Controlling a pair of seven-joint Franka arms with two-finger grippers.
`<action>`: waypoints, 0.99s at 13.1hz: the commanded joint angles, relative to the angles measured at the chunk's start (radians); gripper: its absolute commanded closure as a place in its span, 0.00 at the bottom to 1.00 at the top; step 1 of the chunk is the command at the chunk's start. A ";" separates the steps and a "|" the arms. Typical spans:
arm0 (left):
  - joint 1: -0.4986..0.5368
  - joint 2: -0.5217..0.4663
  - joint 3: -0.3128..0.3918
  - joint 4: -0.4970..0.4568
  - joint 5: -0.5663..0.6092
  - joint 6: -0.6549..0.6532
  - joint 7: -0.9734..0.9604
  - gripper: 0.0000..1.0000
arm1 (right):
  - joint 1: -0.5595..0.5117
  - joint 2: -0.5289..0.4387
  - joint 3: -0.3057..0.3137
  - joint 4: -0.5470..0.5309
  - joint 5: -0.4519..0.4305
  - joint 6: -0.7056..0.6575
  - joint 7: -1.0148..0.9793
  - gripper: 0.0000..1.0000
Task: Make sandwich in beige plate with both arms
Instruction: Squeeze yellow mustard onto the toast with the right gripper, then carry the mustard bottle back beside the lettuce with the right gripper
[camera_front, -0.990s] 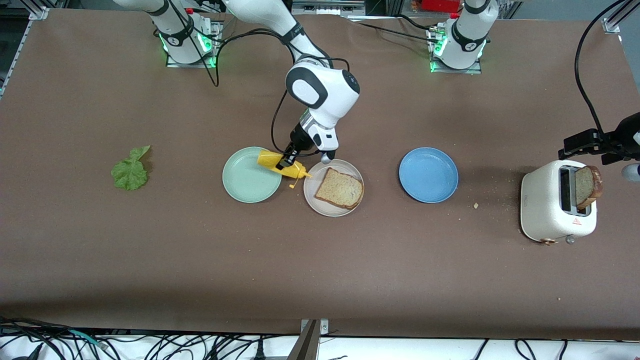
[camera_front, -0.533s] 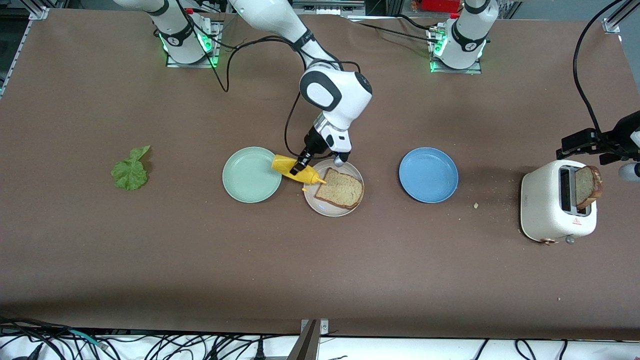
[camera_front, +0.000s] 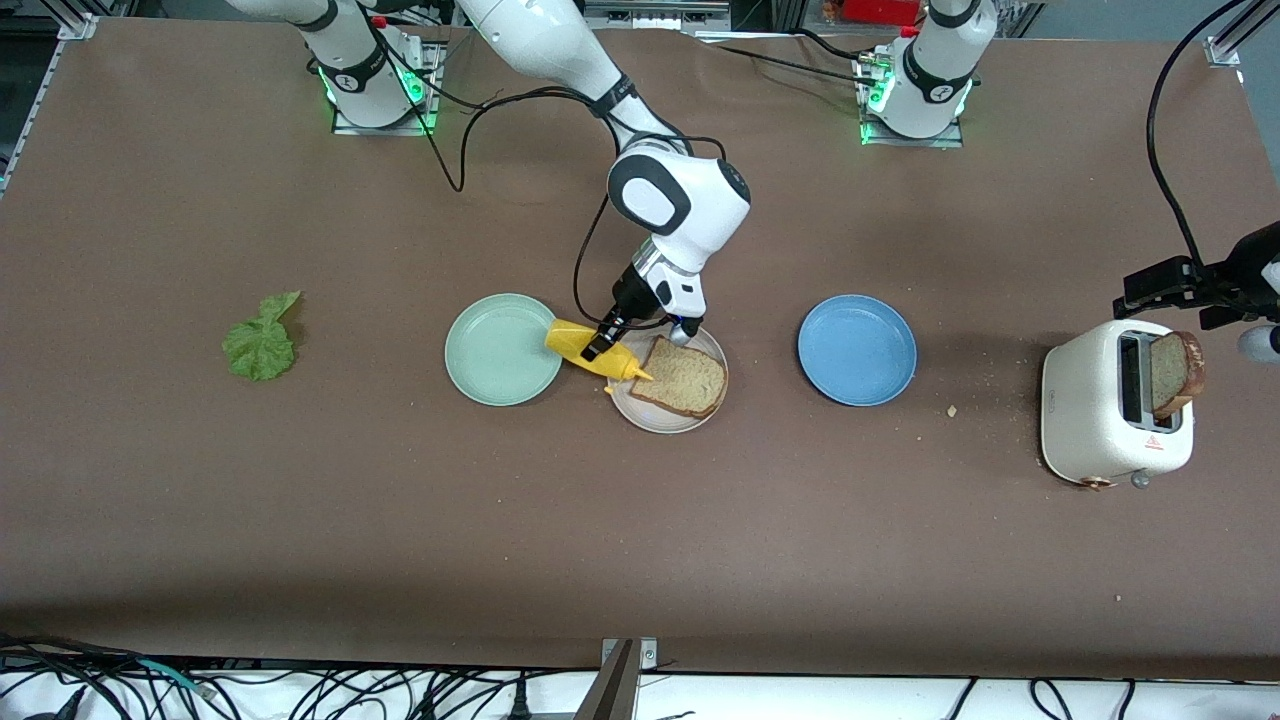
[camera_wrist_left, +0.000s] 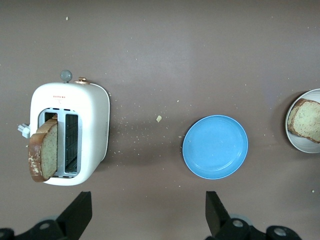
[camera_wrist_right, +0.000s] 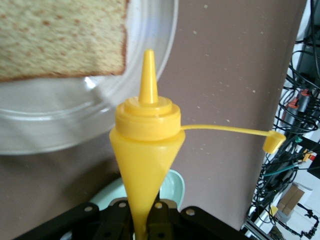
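A bread slice (camera_front: 681, 376) lies on the beige plate (camera_front: 640, 410) at mid table; both show in the right wrist view, slice (camera_wrist_right: 60, 35) and plate (camera_wrist_right: 75, 130). My right gripper (camera_front: 597, 345) is shut on a yellow squeeze bottle (camera_front: 590, 354), tilted with its nozzle (camera_wrist_right: 147, 75) over the plate's rim beside the slice. A second slice (camera_front: 1172, 374) stands up out of the white toaster (camera_front: 1110, 410). The green lettuce leaf (camera_front: 261, 340) lies toward the right arm's end. My left gripper (camera_wrist_left: 145, 217) is open and empty, up over the table beside the toaster (camera_wrist_left: 75, 130).
A mint-green plate (camera_front: 490, 360) sits beside the beige plate, under the bottle's base. A blue plate (camera_front: 857, 350) lies between the beige plate and the toaster. Crumbs are scattered near the toaster. The bottle's cap (camera_wrist_right: 272, 141) hangs loose on its strap.
My right gripper has carried the yellow bottle from over the mint-green plate toward the beige plate, its nozzle now at the bread's edge. The left arm has stayed put.
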 joint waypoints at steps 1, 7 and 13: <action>0.001 -0.006 0.001 0.016 0.017 -0.021 -0.004 0.00 | -0.035 -0.069 -0.005 0.016 0.075 -0.037 -0.117 1.00; 0.005 -0.006 0.004 0.014 0.017 -0.018 -0.003 0.00 | -0.245 -0.322 -0.027 -0.033 0.359 -0.060 -0.440 1.00; 0.013 -0.004 0.006 0.016 -0.012 -0.015 -0.003 0.00 | -0.541 -0.491 -0.028 -0.128 0.699 -0.048 -0.888 1.00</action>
